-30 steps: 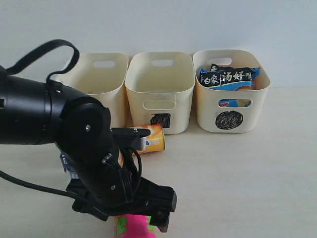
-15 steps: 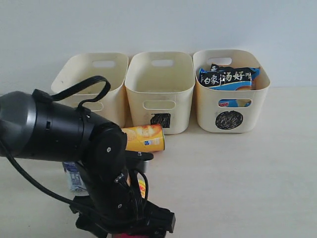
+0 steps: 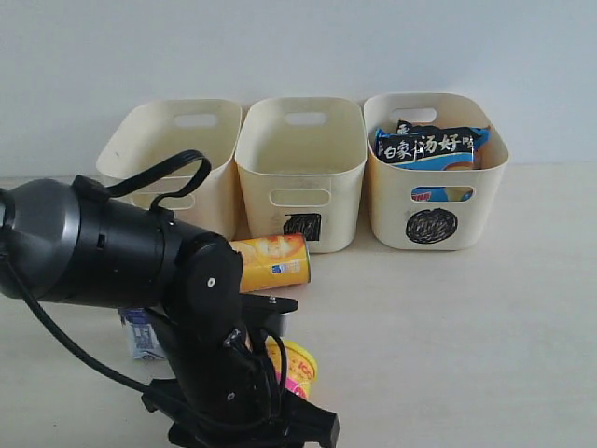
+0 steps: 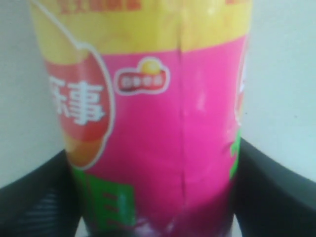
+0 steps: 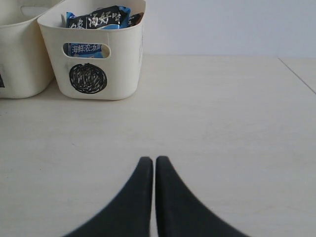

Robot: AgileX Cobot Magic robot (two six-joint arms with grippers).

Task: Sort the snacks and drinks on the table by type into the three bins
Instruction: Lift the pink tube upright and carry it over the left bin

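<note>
Surveying by size, the table (image 3: pixel 485 308) bears everything. The left arm (image 3: pixel 103 252) fills the near foreground of the exterior view and hides its own gripper there.

Three bins stand in a row at the back. The left bin (image 3: pixel 177 149) and the square-marked bin (image 3: pixel 300 163) show no contents. The circle-marked bin (image 3: pixel 434 201) holds the noodle packets (image 3: pixel 431 147).

The yellow-orange tube (image 3: pixel 272 262) lies on its side just before the middle bin. The pink tube (image 3: pixel 293 365) lies nearer, partly under the arm. The blue-and-white carton (image 3: pixel 140 333) stands to the left, mostly hidden.

The left gripper (image 4: pixel 153 148) straddles the pink tube (image 4: pixel 168 143), with dark fingers (image 4: pixel 274 192) close on both sides. Firm contact cannot be confirmed. The right gripper (image 5: pixel 150 165) is clenched, empty, over bare table.

Risks:
- The tube is round and smooth, so an off-centre or weak pinch could let it roll or slip on lifting.
- The arm's bulk sits near the yellow-orange tube and the carton, so a careless swing could knock either.
</note>
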